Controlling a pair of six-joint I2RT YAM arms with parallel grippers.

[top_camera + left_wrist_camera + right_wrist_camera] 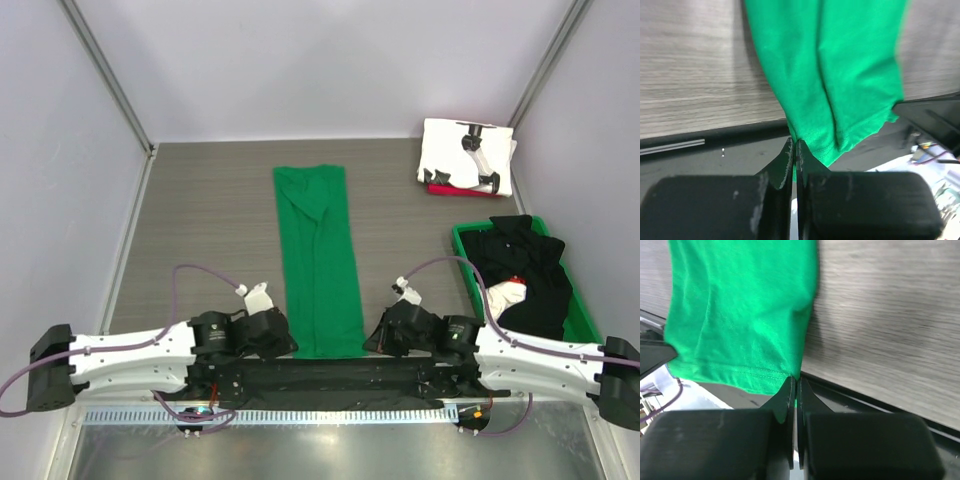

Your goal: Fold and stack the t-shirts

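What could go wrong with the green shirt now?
Both pairs of jaws pinch only the very hem corners of the green t-shirt, so a corner might slip out when lifted. The folded layers look wrinkled and loose, so they may fall open and spoil the fold.

the desk (200, 220) is grey with thin wood lines. a green plastic bin (457, 238) sits on its right side. plain white walls (330, 60) stand around it, with a metal pole (110, 75) in each back corner. a black bar (330, 385) runs along the near edge.
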